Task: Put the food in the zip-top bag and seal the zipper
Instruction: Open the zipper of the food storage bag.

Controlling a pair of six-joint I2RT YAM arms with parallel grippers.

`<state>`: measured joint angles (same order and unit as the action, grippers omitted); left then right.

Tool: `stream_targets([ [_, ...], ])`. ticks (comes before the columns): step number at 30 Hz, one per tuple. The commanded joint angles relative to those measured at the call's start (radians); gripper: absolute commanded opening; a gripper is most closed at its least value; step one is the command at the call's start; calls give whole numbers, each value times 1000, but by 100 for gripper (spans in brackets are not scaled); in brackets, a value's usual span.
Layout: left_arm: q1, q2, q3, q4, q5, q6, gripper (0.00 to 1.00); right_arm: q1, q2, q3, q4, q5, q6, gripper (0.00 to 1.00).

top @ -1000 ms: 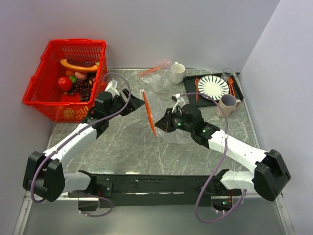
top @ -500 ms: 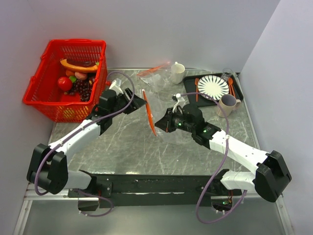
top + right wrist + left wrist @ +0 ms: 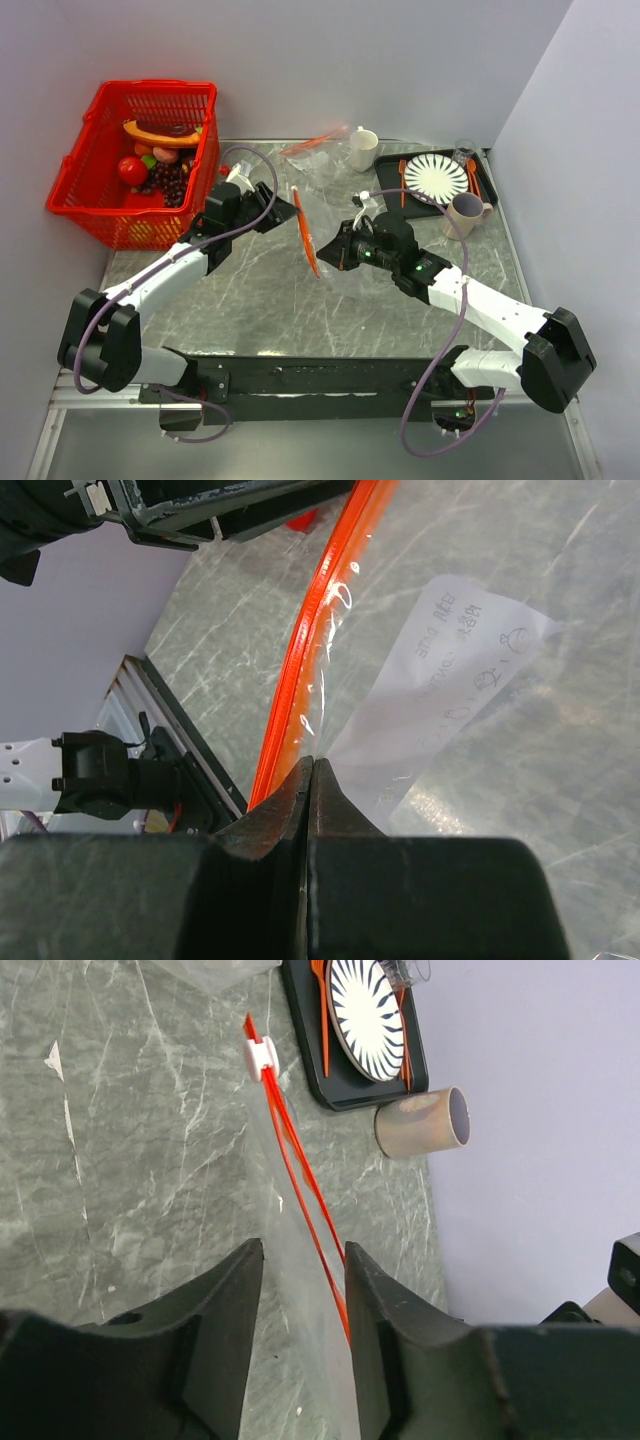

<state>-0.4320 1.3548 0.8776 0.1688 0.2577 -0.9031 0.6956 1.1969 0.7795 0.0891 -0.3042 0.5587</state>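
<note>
While the right end effector clamps the zip-top bag, the left end effector gapes.

Striped plate (on black tray)

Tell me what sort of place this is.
Probably a robot test bench, not a real kitchen: a marble-patterned table walled by plain panels, a red basket of toy food, a tray with plate and cutlery.

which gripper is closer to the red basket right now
Left. The left gripper is just right of the red basket, jaws apart with the zip-top bag edge between them. The right gripper is farther right, beyond the bag, jaws shut on it.
</note>
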Motion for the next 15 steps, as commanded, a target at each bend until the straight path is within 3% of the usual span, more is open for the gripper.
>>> stream_targets([
  [1, -7, -5, 31, 48, 11, 3, 45, -5, -30, 4, 29, -3, -3, 0],
  [7, -7, -22, 27, 40, 6, 7, 46, -10, -43, -8, 35, 24, 6, 0],
  [11, -7, -33, 21, 37, 5, 10, 51, -15, -37, -6, 37, 13, 10, 0],
  [15, -7, -37, 23, 34, 5, 9, 49, -16, -37, -13, 44, 8, 15, 0],
])
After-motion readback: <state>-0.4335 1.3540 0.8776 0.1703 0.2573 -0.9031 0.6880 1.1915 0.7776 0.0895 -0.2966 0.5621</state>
